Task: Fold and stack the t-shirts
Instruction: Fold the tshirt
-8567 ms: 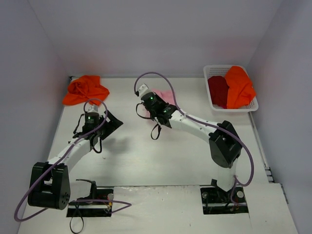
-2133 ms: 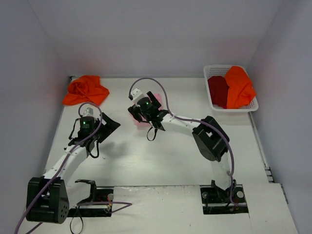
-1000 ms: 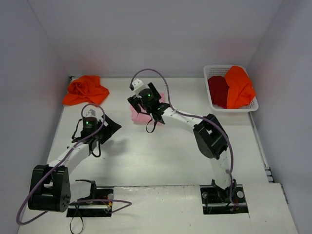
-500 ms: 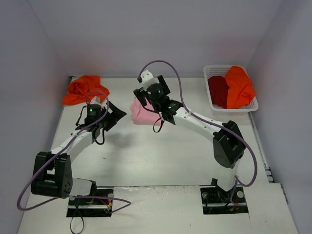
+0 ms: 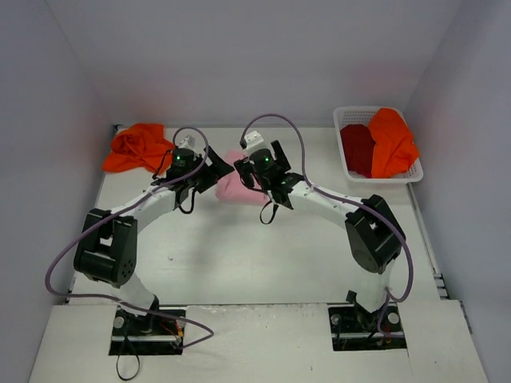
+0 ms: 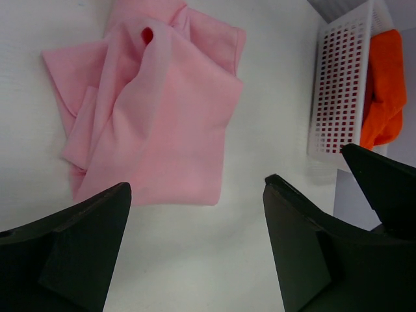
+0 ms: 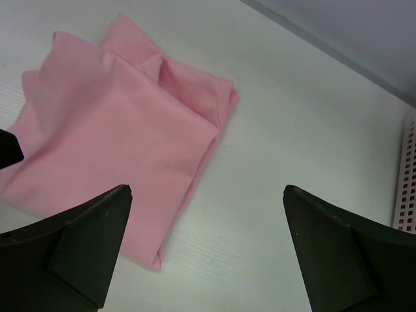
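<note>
**Pink shirt roughly folded, nothing stacked yet**

Both arms meet over the light pink cloth t-shirt (image 5: pixel 239 187), which lies on the white tabletop (image 5: pixel 263 255). The left hand (image 6: pixel 198 185) is spread wide and holds nothing. The shirt sits just ahead of its fingers. The right hand (image 7: pixel 207 188) is also released and empty, with the shirt below and to the left of its fingertips. Neither hand seems to touch the cloth.

The pink shirt is a loose, layered bundle with uneven edges and one flap sticking out. I'd call it a rough fold at best, needing tidying.

A crumpled bright orange t-shirt (image 5: pixel 137 148) lies well out to the left of the left hand, not folded. Far right of the right hand is a white latticed plastic basket (image 5: pixel 348 116). It holds a dark red t-shirt (image 5: pixel 357 149) and a second bright orange t-shirt (image 5: pixel 391 142), both bunched.

So this looks early: one shirt in progress, three to fold, no stack.
</note>
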You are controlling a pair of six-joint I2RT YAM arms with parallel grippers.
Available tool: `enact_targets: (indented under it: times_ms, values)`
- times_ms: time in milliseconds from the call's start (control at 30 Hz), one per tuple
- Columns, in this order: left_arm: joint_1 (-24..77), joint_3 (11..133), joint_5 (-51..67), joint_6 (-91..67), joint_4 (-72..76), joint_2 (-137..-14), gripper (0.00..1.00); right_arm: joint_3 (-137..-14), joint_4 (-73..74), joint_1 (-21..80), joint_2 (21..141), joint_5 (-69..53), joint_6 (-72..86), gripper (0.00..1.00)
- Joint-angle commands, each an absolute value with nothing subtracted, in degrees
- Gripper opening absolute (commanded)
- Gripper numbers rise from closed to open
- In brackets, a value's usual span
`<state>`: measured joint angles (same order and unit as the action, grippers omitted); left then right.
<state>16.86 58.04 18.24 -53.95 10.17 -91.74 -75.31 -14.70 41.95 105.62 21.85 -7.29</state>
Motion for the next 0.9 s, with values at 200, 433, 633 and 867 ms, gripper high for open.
enact_targets:
  times_ms: [200, 433, 633, 867]
  values:
    - [16.6, 58.9, 19.2, -52.8, 17.5, -98.0, 0.77, -73.3, -17.1, 39.4, 101.2, 22.5, -3.9, 0.98]
    - [16.3, 59.4, 18.2, -51.0, 17.4, -100.0, 0.77, -72.2, -17.4, 39.2, 102.5, 21.5, -2.6, 0.98]
    - [16.1, 59.9, 17.1, -49.6, 15.9, -100.5, 0.77, -71.8, -17.8, 39.2, 104.0, 20.7, -2.0, 0.98]
    - [15.1, 60.0, 16.1, -47.8, 13.6, -98.9, 0.77, -72.1, -18.3, 39.2, 105.9, 19.4, -1.2, 0.98]
